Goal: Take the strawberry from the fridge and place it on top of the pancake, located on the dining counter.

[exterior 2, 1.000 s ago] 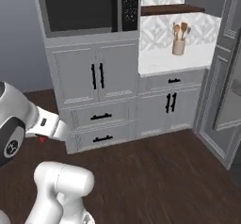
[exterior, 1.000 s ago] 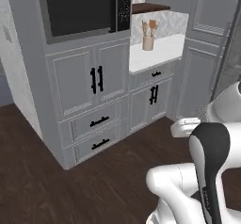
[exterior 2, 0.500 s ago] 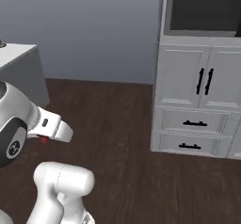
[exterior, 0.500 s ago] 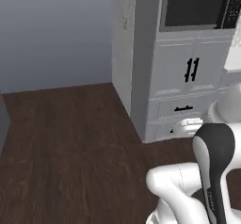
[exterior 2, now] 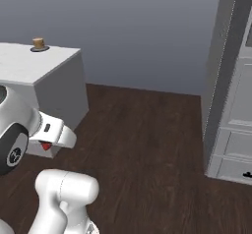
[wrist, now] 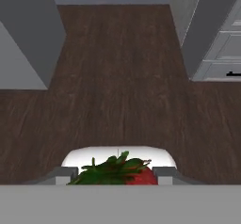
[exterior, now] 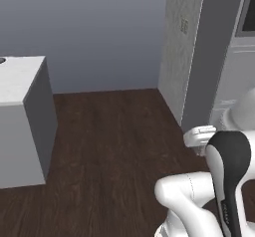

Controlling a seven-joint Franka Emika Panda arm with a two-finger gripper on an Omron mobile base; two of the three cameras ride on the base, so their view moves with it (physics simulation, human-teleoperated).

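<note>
In the left base view, the arm was folded low and close to the base, probably so that it carried its load safely while the robot travelled. The dining counter (exterior: 20, 76) stood at the left, well apart from the robot, with dark wooden floor (exterior: 109, 146) between them. A grey cabinet side (exterior: 209, 57) rose at the right.

In the right base view, the gripper (exterior 2: 47, 146) pointed down beside the robot's body, and a small red piece of the strawberry (exterior 2: 46, 146) showed under the hand. Far on the dining counter (exterior 2: 34, 68) sat the pancake (exterior 2: 38, 44), a small tan stack on a dark plate; nothing was on top of it yet.

In the hand view, the strawberry (wrist: 123, 171) with its green leaves sat between the two fingertips, so the pincer was clamped on it. I judge this grip was kept for carrying, because the pancake was far away. Light grey drawers (wrist: 221, 58) showed at the upper right; they were closed, so their contents could not be told.
</note>
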